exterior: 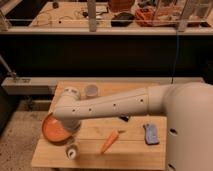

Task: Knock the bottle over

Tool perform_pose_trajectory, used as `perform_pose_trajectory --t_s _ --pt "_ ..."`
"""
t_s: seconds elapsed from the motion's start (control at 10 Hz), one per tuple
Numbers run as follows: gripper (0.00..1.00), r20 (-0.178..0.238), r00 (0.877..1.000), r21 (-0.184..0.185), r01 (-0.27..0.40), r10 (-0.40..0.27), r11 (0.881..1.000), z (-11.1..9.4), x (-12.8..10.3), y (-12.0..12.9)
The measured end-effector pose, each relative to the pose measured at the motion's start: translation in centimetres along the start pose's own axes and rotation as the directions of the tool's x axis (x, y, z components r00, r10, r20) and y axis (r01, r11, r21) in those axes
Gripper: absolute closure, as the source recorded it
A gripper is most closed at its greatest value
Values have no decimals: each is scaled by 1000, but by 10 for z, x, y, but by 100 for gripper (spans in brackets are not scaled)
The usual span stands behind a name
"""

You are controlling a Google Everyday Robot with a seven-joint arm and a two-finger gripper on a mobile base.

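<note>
- You see the white arm [120, 104] reaching from the right edge of the view across the wooden counter [130, 150] toward its left side.
- The arm's far end bends downward at a rounded elbow over the left part of the counter, above the orange plate [52, 130].
- The tool [70, 131] sits below that elbow, near the right rim of the plate. The arm covers most of it, but it is closed; you cannot tell whether it is gripping anything thin.
- The bottle [72, 151] is at the front left of the counter, just below the arm's end and just right of the plate's lower rim. Its rounded whitish end faces the camera; you cannot tell for certain whether it stands upright or lies tipped.
- You cannot tell whether the tool touches the bottle.
- A white open-topped cup [91, 90] stands near the back edge of the counter, behind the arm.
- An orange carrot [109, 142] lies at a slant near the middle front of the counter, well apart from the bottle.
- A blue sponge [150, 134] lies on the right side of the counter, close to the robot's white body.
- A small dark object [124, 118] shows just under the arm, above the carrot; you cannot identify it.
</note>
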Motion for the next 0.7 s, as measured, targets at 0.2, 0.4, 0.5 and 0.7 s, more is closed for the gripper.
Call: perform_pose_trajectory --t_s 0.2,0.4,0.5,0.7 --pt "99 -1 1000 -1 9 -9 1000 2 -5 -3" --pt "99 -1 1000 0 7 -7 1000 1 -11 -4" --pt "99 -3 1000 -2 8 -8 1000 1 -13 -4" --pt "99 -3 1000 -1 3 -3 1000 2 -15 -4"
